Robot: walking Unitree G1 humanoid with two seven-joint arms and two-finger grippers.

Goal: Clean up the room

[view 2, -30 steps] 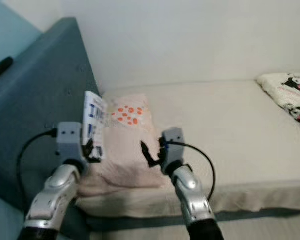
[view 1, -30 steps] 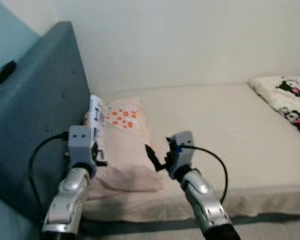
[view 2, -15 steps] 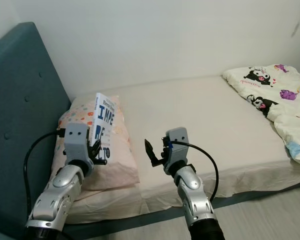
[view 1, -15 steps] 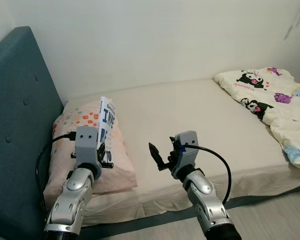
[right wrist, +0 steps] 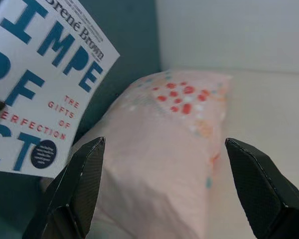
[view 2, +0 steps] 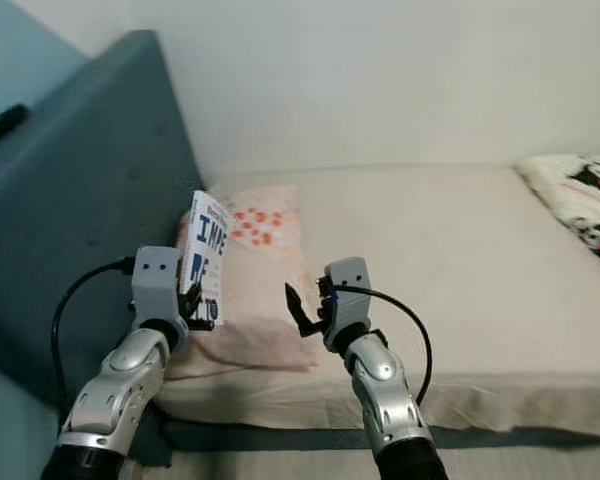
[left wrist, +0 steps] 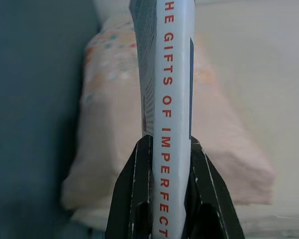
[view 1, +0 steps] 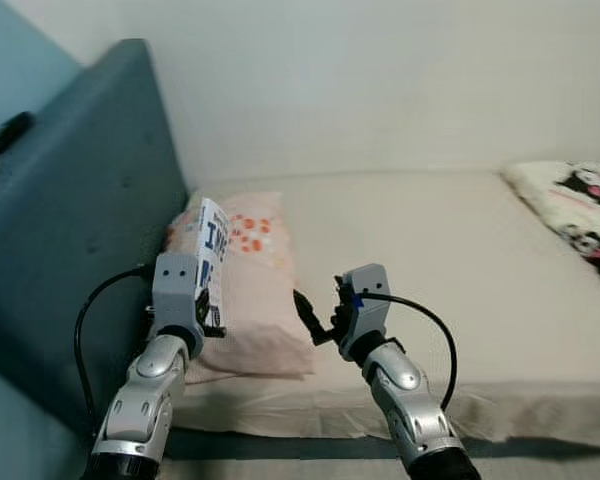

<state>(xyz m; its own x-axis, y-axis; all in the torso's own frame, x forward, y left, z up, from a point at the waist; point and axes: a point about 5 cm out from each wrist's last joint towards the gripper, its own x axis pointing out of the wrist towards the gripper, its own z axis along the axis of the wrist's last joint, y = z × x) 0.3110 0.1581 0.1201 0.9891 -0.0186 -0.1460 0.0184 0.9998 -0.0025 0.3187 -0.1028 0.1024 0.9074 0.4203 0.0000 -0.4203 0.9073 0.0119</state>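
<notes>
I've swung the head back left; left gripper [left wrist: 167, 199] stays clamped on the book [view 1: 213, 255] by the pillow [view 1: 255, 290], right gripper [right wrist: 164, 189] spread, empty — book needs a home.

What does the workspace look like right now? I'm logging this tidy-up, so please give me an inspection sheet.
Surface: cream-sheeted bed mattress, bare across its middle.
Job's things: white paperback book with blue lettering, held upright above the pink pillow with orange dots.
Clutter: white cartoon-print blanket at the bed's far right end; a dark object on top of the headboard, too blurred to identify.
Grippers: left claw shut on the book's spine; right claw open, empty, facing the pillow.
Cables: black cable looping from the left wrist, another from the right.
Surroundings: teal padded headboard, plain white wall.
</notes>
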